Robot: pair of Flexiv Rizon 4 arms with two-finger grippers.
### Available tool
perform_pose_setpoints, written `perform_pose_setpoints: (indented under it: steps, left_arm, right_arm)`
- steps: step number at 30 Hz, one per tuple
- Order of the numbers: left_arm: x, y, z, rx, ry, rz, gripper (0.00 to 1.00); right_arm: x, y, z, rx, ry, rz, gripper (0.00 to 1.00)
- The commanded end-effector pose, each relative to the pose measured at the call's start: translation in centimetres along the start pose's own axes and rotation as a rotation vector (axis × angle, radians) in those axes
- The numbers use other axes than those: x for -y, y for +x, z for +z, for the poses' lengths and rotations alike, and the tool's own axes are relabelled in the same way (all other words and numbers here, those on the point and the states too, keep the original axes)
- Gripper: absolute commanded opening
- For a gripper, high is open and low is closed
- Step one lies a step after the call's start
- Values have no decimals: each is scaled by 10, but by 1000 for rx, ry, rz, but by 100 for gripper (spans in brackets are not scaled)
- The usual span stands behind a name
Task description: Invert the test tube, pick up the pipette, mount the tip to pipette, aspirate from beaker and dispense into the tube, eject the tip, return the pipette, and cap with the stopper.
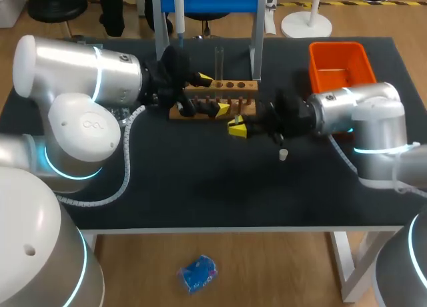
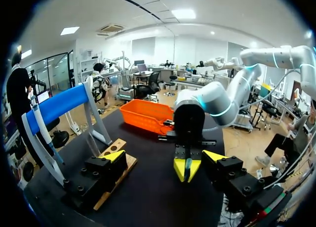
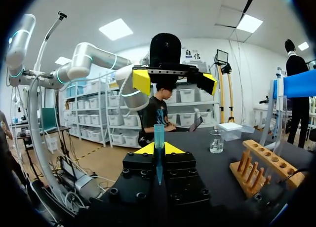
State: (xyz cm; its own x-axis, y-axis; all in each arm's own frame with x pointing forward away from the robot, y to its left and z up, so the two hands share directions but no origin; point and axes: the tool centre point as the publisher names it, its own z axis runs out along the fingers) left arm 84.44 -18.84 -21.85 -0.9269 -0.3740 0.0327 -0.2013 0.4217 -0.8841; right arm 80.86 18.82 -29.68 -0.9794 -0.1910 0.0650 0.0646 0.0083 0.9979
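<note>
Head view: test tube [image 1: 219, 61] is stood upright in the rack [image 1: 233, 87]; pipette [image 1: 179, 7] is left hanging on its stand, not yet picked up.
Left wrist view: left end effector [image 2: 164, 157] is held released, beside the rack.
Right wrist view: right end effector [image 3: 159, 149] is clenched on the tip [image 3: 159, 134]; mounting, aspirating, dispensing and capping are judged outstanding.

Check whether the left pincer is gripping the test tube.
No, the left pincer is open with nothing between its fingers, and the test tube stands in the wooden rack.
</note>
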Motion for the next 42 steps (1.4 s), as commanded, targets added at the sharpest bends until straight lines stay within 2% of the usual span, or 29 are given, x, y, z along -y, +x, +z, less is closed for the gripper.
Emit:
perform_pose_setpoints:
  steps: [1, 13, 18, 28, 29, 31, 33, 38, 40, 42]
  left_arm:
    - [-1, 0, -1, -2, 3, 0, 100]
    - [-1, 0, -1, -2, 3, 0, 100]
    - [-1, 0, -1, -2, 3, 0, 100]
    - [-1, 0, -1, -2, 3, 0, 100]
    - [-1, -6, -3, 24, 25, -11, 100]
    - [-1, -18, -9, 146, 16, -29, 100]
    - [0, -30, -13, 190, 63, -62, 100]
    - [2, -65, -21, 317, 97, -94, 100]
    - [3, -79, -24, 360, 138, -131, 100]
    - [5, -96, -25, 388, 136, -146, 100]
  right_arm:
    - [-6, 22, -18, 53, 5, -8, 0]
    - [0, 38, -53, 93, 7, -9, 0]
    - [1, 41, -62, 80, 15, -21, 0]
    - [1, 41, -64, 73, 19, -26, 0]
    - [1, 41, -64, 73, 19, -26, 0]
    - [1, 41, -64, 73, 19, -26, 0]
    - [1, 41, -64, 73, 19, -26, 0]
    - [1, 41, -64, 73, 19, -26, 0]
    - [1, 41, -64, 73, 19, -26, 0]
    - [1, 41, -64, 73, 19, -26, 0]
